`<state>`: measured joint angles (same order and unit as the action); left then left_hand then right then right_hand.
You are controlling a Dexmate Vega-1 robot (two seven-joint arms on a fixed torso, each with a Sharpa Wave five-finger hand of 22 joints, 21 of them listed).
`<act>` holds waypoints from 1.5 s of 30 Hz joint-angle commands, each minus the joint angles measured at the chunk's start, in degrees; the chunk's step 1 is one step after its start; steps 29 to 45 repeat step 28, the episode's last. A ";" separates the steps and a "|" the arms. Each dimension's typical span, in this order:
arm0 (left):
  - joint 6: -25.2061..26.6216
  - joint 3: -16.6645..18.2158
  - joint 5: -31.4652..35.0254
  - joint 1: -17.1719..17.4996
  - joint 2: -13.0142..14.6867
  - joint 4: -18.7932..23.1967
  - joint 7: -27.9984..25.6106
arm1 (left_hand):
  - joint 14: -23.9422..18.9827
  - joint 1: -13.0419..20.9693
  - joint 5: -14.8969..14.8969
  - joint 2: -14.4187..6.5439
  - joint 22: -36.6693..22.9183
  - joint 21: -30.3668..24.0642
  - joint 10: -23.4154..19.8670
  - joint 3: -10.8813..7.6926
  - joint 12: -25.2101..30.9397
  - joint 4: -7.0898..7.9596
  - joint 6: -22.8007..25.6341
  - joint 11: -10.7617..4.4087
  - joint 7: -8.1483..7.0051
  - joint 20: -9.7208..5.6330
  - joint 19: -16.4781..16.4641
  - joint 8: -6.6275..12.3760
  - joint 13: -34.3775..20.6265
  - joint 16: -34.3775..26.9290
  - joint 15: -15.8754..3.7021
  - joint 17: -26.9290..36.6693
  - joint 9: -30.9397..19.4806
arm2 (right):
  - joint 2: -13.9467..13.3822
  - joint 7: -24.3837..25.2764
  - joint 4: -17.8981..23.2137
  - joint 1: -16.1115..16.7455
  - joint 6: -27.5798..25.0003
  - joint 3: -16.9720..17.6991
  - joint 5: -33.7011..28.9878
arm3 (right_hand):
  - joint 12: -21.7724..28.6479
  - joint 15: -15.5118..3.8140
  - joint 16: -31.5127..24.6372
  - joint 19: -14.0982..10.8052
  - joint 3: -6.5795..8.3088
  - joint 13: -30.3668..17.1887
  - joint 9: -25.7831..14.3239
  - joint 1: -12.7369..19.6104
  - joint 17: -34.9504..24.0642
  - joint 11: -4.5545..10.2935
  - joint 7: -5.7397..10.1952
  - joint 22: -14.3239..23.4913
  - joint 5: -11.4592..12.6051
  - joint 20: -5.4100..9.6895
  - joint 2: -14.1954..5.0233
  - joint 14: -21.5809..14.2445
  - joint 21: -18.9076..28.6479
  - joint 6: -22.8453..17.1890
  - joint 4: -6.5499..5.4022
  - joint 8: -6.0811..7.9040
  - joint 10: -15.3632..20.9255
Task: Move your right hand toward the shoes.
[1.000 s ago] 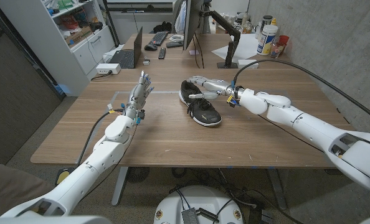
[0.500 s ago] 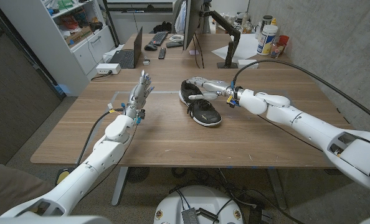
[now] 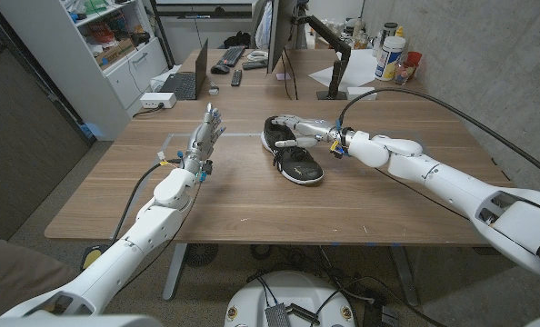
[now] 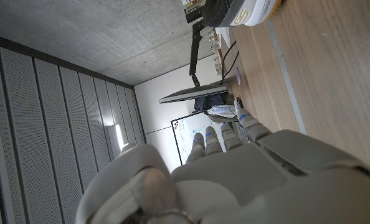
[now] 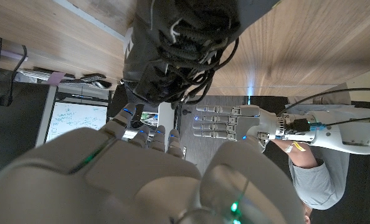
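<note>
R hand (image 3: 305, 130) fingers spread over shoe (image 3: 292, 151)

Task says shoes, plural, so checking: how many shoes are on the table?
1 black shoe shows, mid-table, the right hand over its far end. A second behind it can be ruled out.

A laptop (image 3: 186, 84) and keyboard (image 3: 231, 55) sit along the desk's (image 3: 252, 204) far edge, with bottles (image 3: 390, 56) at its far right corner.
</note>
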<state>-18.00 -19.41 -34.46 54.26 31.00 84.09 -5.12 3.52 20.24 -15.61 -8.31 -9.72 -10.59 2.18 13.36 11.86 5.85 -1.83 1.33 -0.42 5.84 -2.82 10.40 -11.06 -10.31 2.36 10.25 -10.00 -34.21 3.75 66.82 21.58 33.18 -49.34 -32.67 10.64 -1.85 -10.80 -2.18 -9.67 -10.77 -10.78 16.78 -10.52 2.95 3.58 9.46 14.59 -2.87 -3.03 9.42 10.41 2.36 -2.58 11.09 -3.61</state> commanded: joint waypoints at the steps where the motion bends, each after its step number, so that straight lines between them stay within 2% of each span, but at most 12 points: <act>1: 0.19 0.04 -0.01 0.35 0.15 0.44 -0.24 | 0.07 0.43 -0.01 0.16 -0.27 -0.42 -0.15 0.16 0.39 0.37 0.00 0.09 -0.01 -0.04 0.16 0.28 -0.12 -0.43 -0.13 0.17 -0.08 | 0.54 -0.61 -1.46 -0.80 0.50 -0.95 -0.17 | 0.34 -1.11 -0.25 0.30 -0.20 -0.24 -0.17 0.44 -0.23 -0.04 0.26 0.17 -0.31 -0.02 0.09 1.35 0.12 0.23 0.29 0.04 -0.66; 18: -0.26 0.14 -0.20 0.83 0.09 0.35 -0.08 | 0.04 0.43 0.04 0.19 -0.27 -0.42 -0.12 0.16 0.36 0.41 0.01 0.10 0.00 -0.04 0.15 0.26 -0.12 -0.44 -0.14 0.17 -0.08 | 1.89 -1.00 -3.22 -1.92 0.22 -2.46 -0.52 | 0.37 -1.17 -0.28 0.40 -0.27 -0.24 -0.18 0.50 -0.24 -0.17 0.24 0.18 -0.34 -0.22 0.07 1.37 0.12 0.24 0.33 0.06 -0.75; 45: -0.45 0.30 -0.16 1.09 0.02 0.30 -0.44 | 0.06 0.43 0.07 0.19 -0.27 -0.41 -0.13 0.15 0.36 0.44 -0.01 0.07 0.02 -0.02 0.16 0.25 -0.12 -0.43 -0.13 0.17 -0.08 | 2.18 -1.08 -4.15 -2.40 0.70 -3.09 -0.42 | 0.41 -1.15 -0.31 0.35 -0.30 -0.24 -0.18 0.54 -0.25 -0.11 0.23 0.18 -0.35 -0.28 0.03 1.34 0.16 0.25 0.35 0.07 -0.73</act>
